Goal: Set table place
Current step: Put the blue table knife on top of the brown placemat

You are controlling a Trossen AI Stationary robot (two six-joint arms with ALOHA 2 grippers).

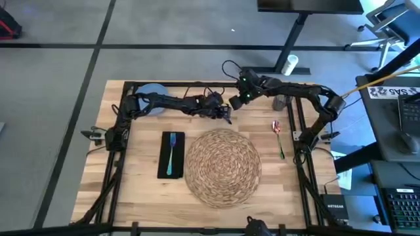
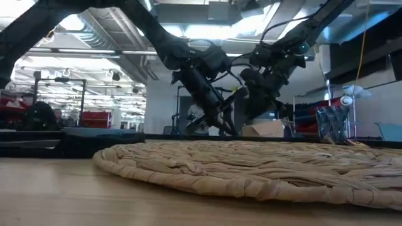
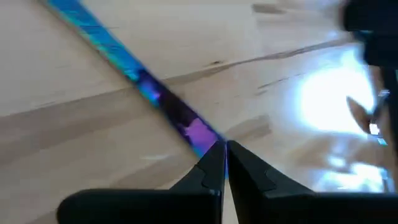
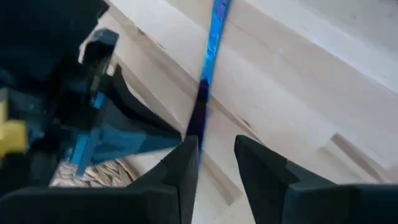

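Note:
A slim piece of cutlery with a shimmering blue and purple handle (image 3: 130,71) is in my left gripper (image 3: 224,146), which is shut on it just beyond the far edge of the woven placemat (image 1: 223,167). My right gripper (image 4: 214,149) is open close beside it, and the cutlery (image 4: 211,50) runs past one of its fingers (image 4: 186,162); I cannot tell whether they touch. A teal fork (image 1: 172,152) lies on the black napkin (image 1: 164,156), left of the placemat. The pale blue plate (image 1: 152,98) sits at the far left. The grey cup (image 1: 281,103) stands at the far right. My left gripper pinches the cutlery's purple end (image 3: 202,135) between its two fingertips. The fingers slant down toward the table. The rest of the piece reaches away from the fingers over the wood; whether its far end rests on the table I cannot tell.
A piece of cutlery with a red top (image 1: 278,134) lies on the wood right of the placemat. Both arms crowd the far middle of the table (image 1: 151,203). Black frame rails run along the table's edges.

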